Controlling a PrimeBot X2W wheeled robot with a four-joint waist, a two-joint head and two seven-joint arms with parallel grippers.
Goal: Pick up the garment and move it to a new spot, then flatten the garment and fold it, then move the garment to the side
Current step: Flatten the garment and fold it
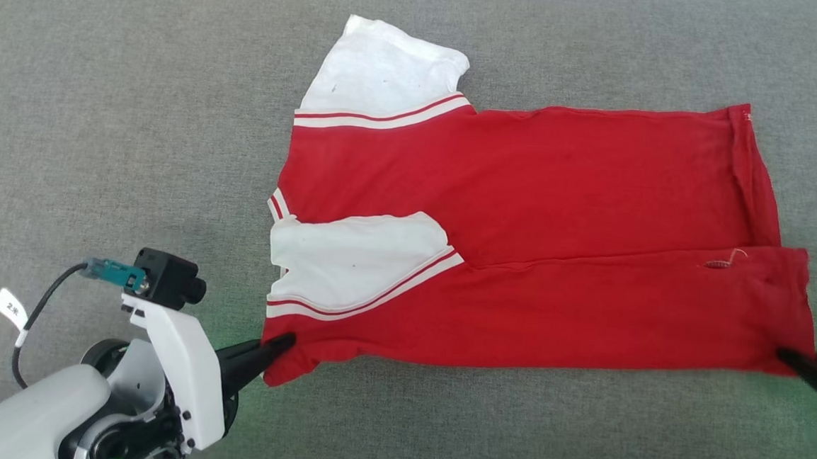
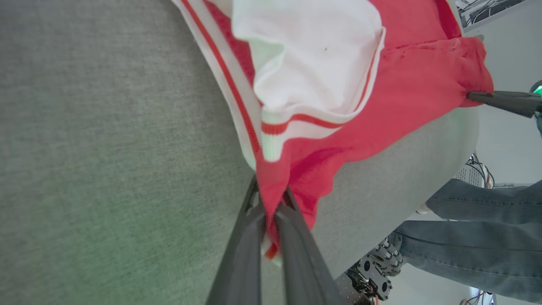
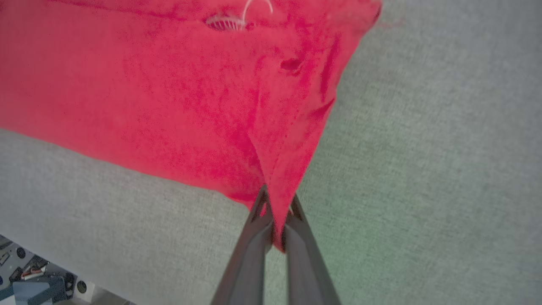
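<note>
shirt (image 1: 520, 265) flat on grey table (image 1: 102, 133), collar end toward robot's left. Near long edge is folded over the body and covers what's under it. left gripper (image 1: 285, 342) pinched tight on near shoulder corner. right gripper (image 1: 787, 355) pinched tight on near hem corner, arm mostly cut off at frame edge. Jeans-clad legs (image 2: 478, 237) beside table, cropped.
</note>
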